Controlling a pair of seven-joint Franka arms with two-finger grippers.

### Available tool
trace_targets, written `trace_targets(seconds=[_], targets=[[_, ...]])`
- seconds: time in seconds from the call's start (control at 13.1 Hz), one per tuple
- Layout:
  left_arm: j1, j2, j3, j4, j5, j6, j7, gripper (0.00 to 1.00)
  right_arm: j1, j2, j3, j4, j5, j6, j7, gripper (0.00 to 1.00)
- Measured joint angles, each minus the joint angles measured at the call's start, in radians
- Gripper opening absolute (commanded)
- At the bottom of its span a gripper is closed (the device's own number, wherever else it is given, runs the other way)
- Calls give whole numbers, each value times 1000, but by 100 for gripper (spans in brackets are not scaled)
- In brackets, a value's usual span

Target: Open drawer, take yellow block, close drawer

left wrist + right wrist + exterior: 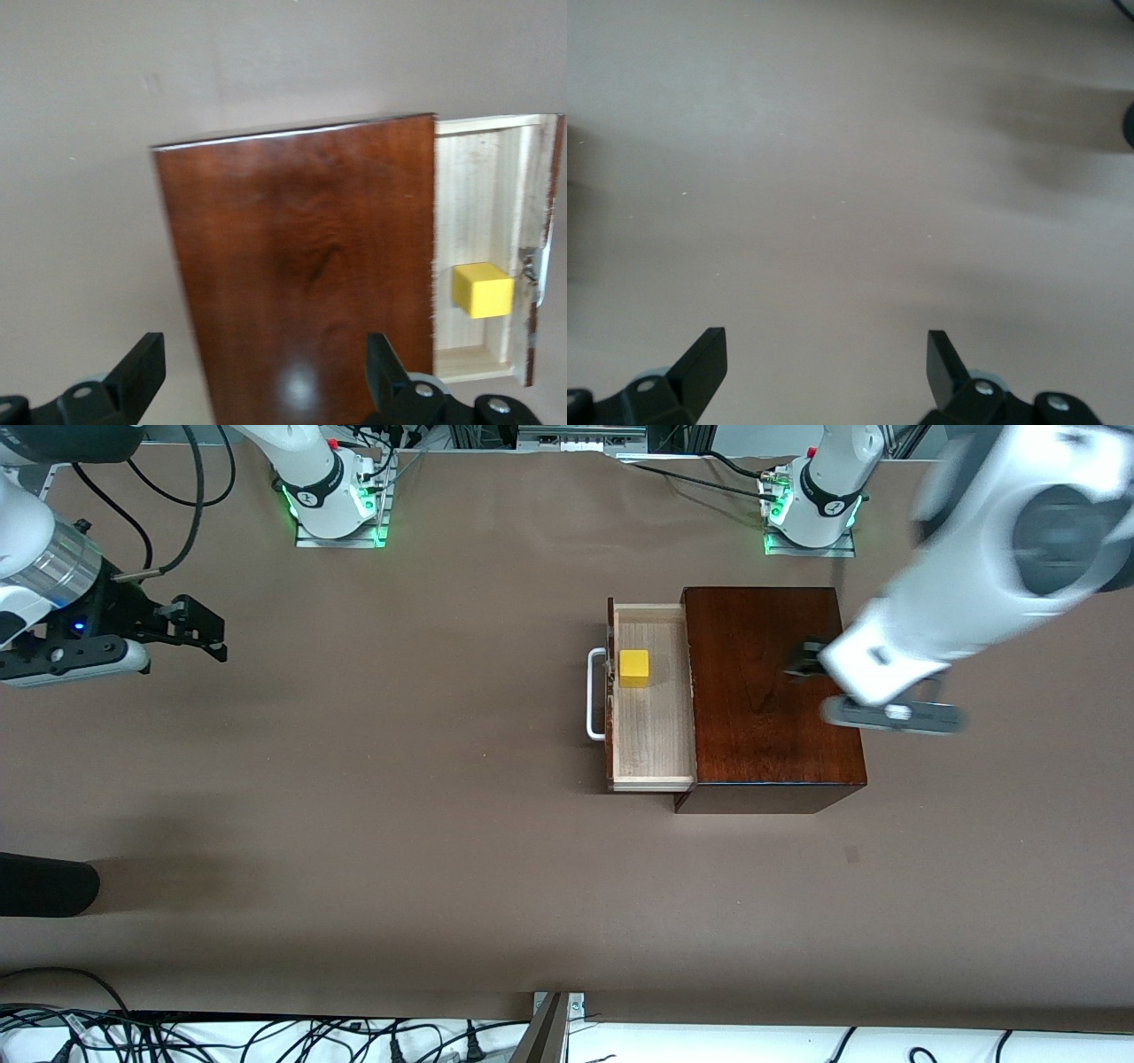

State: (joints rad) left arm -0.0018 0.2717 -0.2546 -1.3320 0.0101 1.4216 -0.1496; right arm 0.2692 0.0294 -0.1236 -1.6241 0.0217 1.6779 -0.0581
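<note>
Looking across the table (443, 824), we are seeing wide bare brown surface on every side of one wooden box (766, 691), which is sitting toward the left arm's end. One drawer (651, 753) is standing pulled out toward the right arm's end, its white handle (595, 695) facing open table. We are holding the left arm bent over the box top, with the left gripper (266, 372) hanging above the lid, fingers spread wide and gripping nothing. We are keeping the right arm waiting at its own end, the right gripper (828, 367) hovering over bare table, fingers also wide apart and empty. One yellow block (633, 667) is lying in the drawer tray, just beside the drawer front and toward the corner farther from the front camera.
</note>
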Motion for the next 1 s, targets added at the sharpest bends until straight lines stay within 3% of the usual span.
trace_targets(seconds=[0.15,0.31,0.46,0.61,1.0], targets=[[-19,-47,109,-19,-26,-8,118,100,5,3,47,6,0,0,0,100],[-35,-102,170,-64,-28,37,160,100,16,15,91,6,0,0,0,100],[-46,-178,221,-171,-28,134,176,100,52,36,108,7,0,-2,-1,100],[-46,-228,245,-251,-28,168,203,100,118,52,111,9,1,-4,-1,100],[-49,-233,249,-271,-27,169,204,100,378,146,127,47,2,10,-21,100]])
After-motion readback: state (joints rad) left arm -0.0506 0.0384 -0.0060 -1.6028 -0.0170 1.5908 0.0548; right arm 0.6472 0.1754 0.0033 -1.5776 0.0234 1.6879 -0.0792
